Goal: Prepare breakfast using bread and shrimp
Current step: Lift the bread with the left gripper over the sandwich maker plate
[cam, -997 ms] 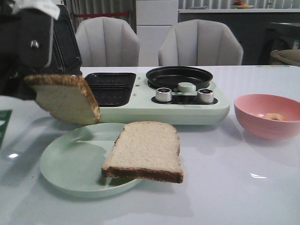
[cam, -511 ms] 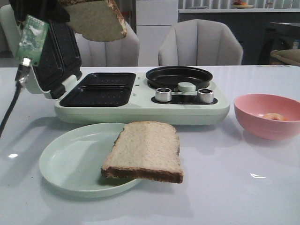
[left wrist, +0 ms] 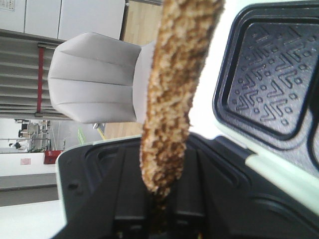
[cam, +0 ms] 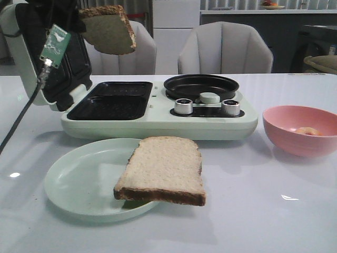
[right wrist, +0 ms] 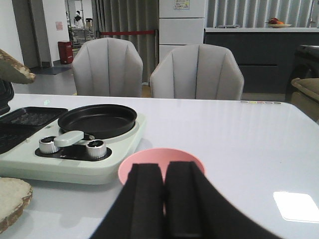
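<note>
Holding one bread slice [cam: 108,30] aloft at far left, above the open grill's [cam: 110,100] dark plates, edge-on in the left wrist view [left wrist: 172,94]; left tool [left wrist: 159,221] clamping its left edge, plainly visible. Lying half on the green plate [cam: 73,182], the other slice [cam: 163,168] overhanging the plate's right rim onto the worktop [cam: 263,211]. Sitting at right in the pink bowl [cam: 300,129], one shrimp [cam: 308,130]. Hovering near that bowl [right wrist: 159,159], right tool [right wrist: 164,184] pressing its fingers together, gripping nothing. Standing behind the worktop, two grey chairs [cam: 225,47].
</note>
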Available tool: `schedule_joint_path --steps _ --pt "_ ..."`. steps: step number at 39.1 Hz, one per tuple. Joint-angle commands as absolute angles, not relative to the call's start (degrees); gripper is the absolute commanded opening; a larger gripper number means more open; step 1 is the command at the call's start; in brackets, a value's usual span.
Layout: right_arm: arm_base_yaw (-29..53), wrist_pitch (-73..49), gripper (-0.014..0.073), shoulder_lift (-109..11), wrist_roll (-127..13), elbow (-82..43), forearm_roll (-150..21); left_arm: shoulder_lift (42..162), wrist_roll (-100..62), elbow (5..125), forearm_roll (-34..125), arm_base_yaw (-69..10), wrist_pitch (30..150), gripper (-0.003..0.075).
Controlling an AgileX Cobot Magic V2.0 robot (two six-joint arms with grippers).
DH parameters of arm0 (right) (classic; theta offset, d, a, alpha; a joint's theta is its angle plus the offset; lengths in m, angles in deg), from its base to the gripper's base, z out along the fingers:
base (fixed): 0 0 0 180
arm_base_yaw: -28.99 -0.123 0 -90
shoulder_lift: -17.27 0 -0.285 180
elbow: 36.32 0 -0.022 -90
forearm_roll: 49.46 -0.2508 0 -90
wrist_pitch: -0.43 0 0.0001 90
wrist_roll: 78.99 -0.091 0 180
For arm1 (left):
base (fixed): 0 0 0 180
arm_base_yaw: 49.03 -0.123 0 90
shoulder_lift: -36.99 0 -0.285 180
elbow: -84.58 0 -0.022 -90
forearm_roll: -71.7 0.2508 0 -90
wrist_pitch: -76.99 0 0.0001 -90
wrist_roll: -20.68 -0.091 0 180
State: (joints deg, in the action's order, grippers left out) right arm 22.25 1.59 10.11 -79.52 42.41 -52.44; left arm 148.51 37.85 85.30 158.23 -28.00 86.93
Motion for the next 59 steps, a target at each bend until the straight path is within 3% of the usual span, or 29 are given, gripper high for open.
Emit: schedule_joint_path --steps 1,17,27,47,53,59 --pt "22.53 6.20 0.0162 11.28 -79.36 41.48 -51.65 148.93 38.16 90.34 159.17 -28.09 86.60 0.0113" --pt "22.53 6.20 0.0162 11.28 -79.36 41.48 -51.65 160.52 38.16 99.74 157.08 -28.09 89.27 0.0113" --pt "22.53 6.20 0.0162 11.28 -79.36 41.48 -51.65 162.41 38.16 98.77 151.38 -27.86 93.06 0.0115" --pt "22.53 6.20 0.0162 11.28 -79.36 41.48 -51.65 163.34 38.16 97.08 149.22 -27.81 88.73 0.0133" --pt "22.53 6.20 0.0162 11.28 -79.36 41.48 -51.65 163.34 38.16 97.08 148.36 -27.72 88.46 0.0285" --pt "22.53 6.20 0.0162 11.28 -79.36 41.48 -51.65 163.34 38.16 97.08 147.75 -27.72 88.68 0.0545"
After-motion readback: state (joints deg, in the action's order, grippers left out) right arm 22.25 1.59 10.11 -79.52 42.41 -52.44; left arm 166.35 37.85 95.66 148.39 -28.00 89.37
